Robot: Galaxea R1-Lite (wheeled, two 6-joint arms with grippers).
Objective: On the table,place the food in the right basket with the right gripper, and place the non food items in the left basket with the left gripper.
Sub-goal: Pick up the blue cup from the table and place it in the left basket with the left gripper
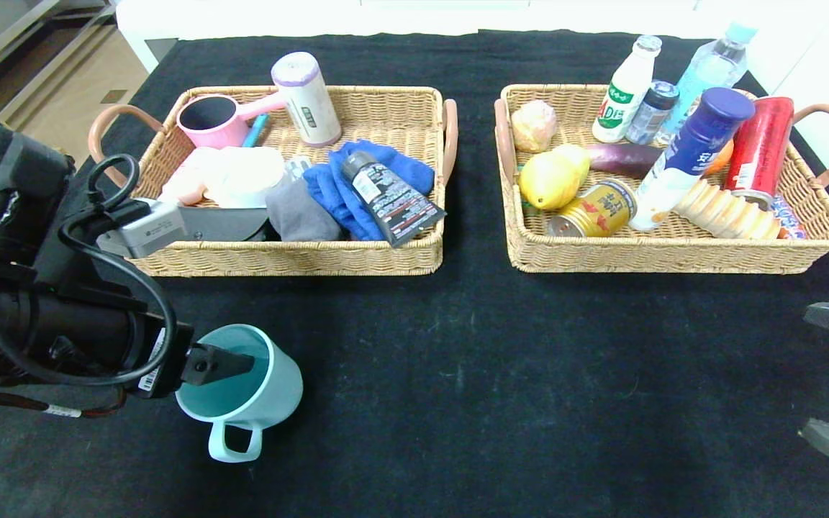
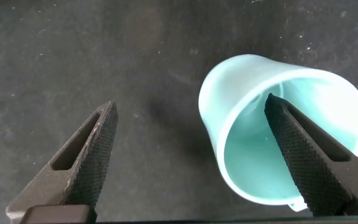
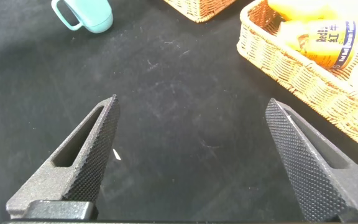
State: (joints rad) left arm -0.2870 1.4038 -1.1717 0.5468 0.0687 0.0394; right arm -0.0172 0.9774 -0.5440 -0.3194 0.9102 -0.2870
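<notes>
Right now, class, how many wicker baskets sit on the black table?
2. The left basket holds cloths, a tube and a pink scoop; the right basket holds bottles, cans and fruit. A mint cup stands outside both, with the left gripper at its rim.

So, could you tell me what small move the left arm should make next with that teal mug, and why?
Probably shut the left end effector on the teal mug. In the left wrist view its fingers are open, one finger inside the mug and the other outside, so the wall sits between them. The mug stands on the black table, outside the left basket. The right end effector hangs open, idle.
</notes>
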